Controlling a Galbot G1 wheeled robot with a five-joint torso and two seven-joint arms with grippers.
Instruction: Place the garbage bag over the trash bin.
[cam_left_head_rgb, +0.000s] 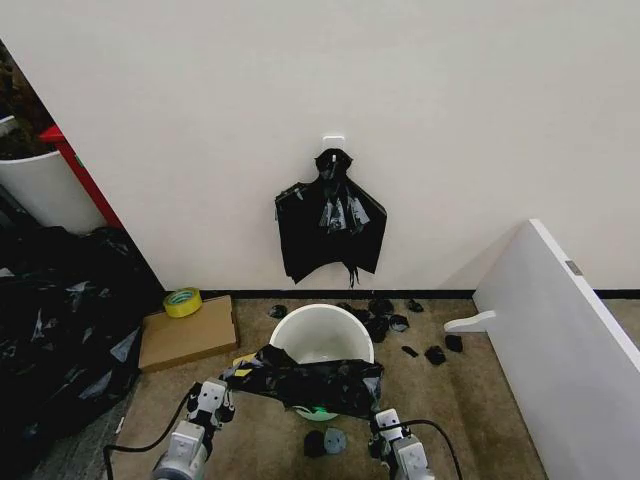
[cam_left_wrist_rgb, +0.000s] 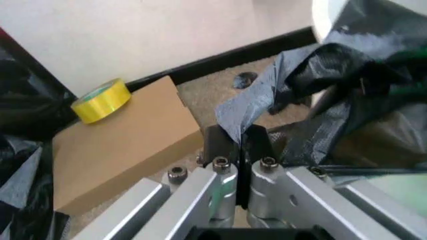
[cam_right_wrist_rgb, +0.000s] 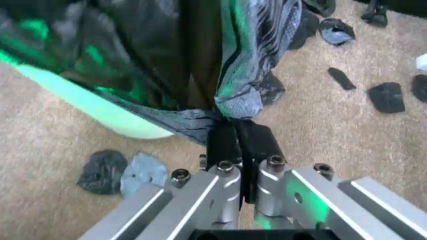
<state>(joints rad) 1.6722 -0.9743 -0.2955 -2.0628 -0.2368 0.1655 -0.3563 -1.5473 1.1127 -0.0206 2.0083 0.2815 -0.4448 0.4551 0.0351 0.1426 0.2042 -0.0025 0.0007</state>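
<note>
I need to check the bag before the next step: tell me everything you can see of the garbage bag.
The garbage bag is thin, glossy, crinkled black plastic, stretched in a band across the near side of the white trash bin, draped against its front rim and wall, not yet over the opening. The left gripper pinches one bunched end, the right gripper the other, both shut on the film. Green light glints on its folds.

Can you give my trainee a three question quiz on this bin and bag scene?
1. True or false: the garbage bag fully covers the trash bin.
2. What does the left gripper hold? A) tape roll B) bag edge C) nothing
3. What lies on the cardboard box?

Key:
1. False; it drapes the near side only.
2. B; the right gripper pinches the bag too.
3. A yellow tape roll.
</note>
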